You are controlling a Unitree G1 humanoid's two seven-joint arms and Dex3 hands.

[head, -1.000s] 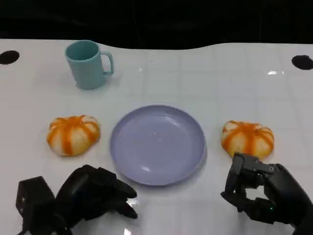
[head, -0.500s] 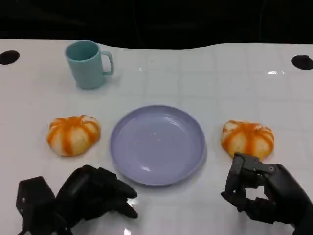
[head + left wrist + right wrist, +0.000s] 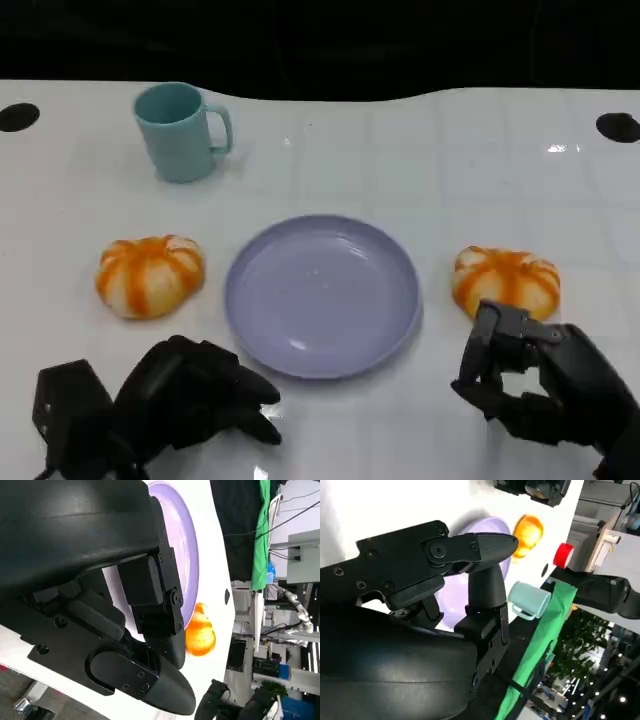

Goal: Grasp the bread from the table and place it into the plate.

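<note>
- The bread comes as two round buns, so neither has a real long axis; each sits dome-up, flat side on the white table (image 3: pixel 450 150), with its stripes running from the crown down to the rim.
- Counted: two buns, one plate, one cup, two hands.
- Both buns are pale cream with orange stripes and look glossy.
- The left bun (image 3: pixel 149 275) lies on the table just left of the lavender plate (image 3: pixel 322 296), close to its rim but apart from it; the right bun (image 3: pixel 506 282) lies just right of the plate.
- The plate has nothing in it.
- The right hand (image 3: pixel 540 385) sits just in front of the right bun, fingers nearly closed and raised toward it, grasping nothing; from the head view I can't tell whether the fingertips touch the bun.
- The left hand (image 3: pixel 195 392) rests low in front of the left bun, well short of it, fingers loosely bent and holding nothing.
- A teal cup (image 3: pixel 180 130) stands upright at the far left, handle to the right.
</note>
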